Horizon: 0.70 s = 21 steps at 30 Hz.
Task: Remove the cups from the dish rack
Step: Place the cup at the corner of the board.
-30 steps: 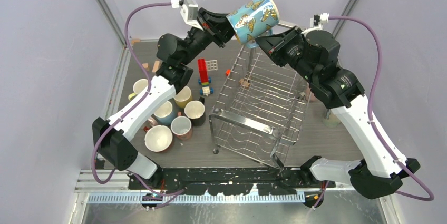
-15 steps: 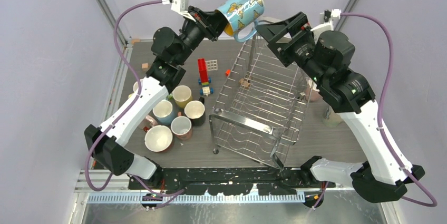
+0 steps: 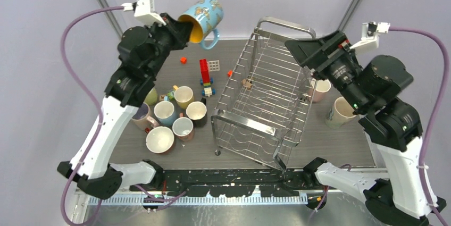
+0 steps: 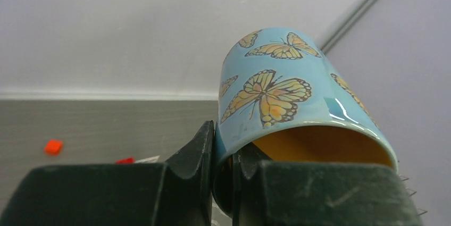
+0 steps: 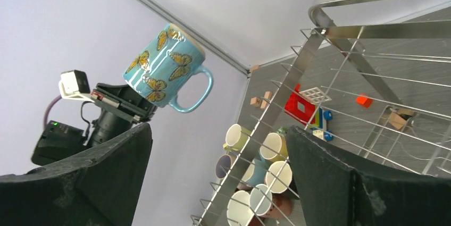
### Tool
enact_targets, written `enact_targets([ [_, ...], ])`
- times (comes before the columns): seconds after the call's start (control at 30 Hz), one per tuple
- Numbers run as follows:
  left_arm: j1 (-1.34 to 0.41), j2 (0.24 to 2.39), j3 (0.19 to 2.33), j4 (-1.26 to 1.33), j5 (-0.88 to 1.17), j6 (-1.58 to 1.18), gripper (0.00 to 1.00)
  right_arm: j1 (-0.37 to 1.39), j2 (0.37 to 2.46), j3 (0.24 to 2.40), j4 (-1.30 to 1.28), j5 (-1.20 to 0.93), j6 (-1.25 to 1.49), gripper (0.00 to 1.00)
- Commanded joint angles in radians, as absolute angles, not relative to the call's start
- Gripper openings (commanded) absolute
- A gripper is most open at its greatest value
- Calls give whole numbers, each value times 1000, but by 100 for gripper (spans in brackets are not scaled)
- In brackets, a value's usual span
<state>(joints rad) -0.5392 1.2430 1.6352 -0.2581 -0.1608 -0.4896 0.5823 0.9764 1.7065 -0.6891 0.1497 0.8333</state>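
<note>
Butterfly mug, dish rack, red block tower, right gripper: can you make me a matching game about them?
1 butterfly mug
2 dish rack
3 red block tower
4 right gripper

A open, holding nothing
B held up by the left gripper
C standing beside the group of mugs
D silver wire, no mug inside

Pairs: 1-B, 2-D, 3-C, 4-A
</note>
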Motion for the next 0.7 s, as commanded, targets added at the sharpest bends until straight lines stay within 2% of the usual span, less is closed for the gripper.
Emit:
enact_targets([
  [0.0,-530,1132,1751,-463,-299,-470,0,586,934,1744,-758,166,742,100],
  [0.23,-529,1083,1764,-791,-346,-456,0,586,870,1736,-863,177,690,100],
  [0.43,-519,1170,1793,-945,-292,-468,0,587,803,1728,-928,195,672,100],
  [0.67,-410,1343,1837,-966,-76,-498,0,586,753,1760,-1030,221,670,100],
])
